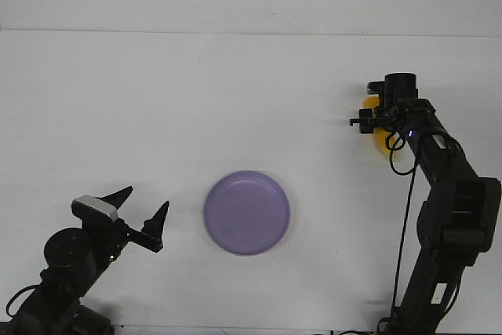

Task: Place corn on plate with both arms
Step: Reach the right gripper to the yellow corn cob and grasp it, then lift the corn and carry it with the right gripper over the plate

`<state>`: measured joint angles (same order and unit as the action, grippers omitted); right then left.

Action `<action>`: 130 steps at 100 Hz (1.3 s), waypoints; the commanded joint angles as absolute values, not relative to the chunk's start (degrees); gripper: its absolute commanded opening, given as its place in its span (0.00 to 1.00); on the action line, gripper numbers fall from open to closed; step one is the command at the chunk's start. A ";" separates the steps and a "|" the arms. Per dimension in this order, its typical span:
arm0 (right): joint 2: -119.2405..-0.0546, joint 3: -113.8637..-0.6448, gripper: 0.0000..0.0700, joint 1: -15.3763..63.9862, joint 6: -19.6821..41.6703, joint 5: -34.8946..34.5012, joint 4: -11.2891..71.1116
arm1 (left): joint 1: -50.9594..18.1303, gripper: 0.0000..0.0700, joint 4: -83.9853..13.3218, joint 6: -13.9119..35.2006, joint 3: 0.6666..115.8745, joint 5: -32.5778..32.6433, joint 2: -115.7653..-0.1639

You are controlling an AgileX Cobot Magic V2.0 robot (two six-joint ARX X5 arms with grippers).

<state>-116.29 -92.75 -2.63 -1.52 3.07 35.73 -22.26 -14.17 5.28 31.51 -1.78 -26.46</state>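
The lavender plate (247, 212) lies empty on the white table, in the middle near the front. The corn (380, 140) lies at the right, further back; only yellow bits of it show around my right arm's wrist. My right gripper (373, 121) is directly over the corn and hides most of it. Its fingers are hidden, so I cannot tell whether they grip the corn. My left gripper (145, 198) is at the front left, a little left of the plate. It is open and empty, with its two black fingers spread and pointing toward the plate.
The white table (235, 92) runs back to a pale wall. The right arm (451, 209) and its cable stand along the right side. The left arm's base (67, 260) sits in the front left corner.
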 commanded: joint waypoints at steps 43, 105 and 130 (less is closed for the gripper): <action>-106.61 -94.21 0.40 -2.44 -1.54 -0.36 36.32 | -22.46 0.84 -13.67 5.02 31.64 -1.69 -26.48; -86.67 -92.31 0.40 27.35 -4.75 -6.28 49.43 | -22.48 0.84 -13.34 5.19 31.66 -1.72 -26.35; -86.67 -79.61 0.40 39.18 -0.69 -5.93 40.51 | -22.48 0.84 -13.32 5.19 31.66 -1.67 -25.93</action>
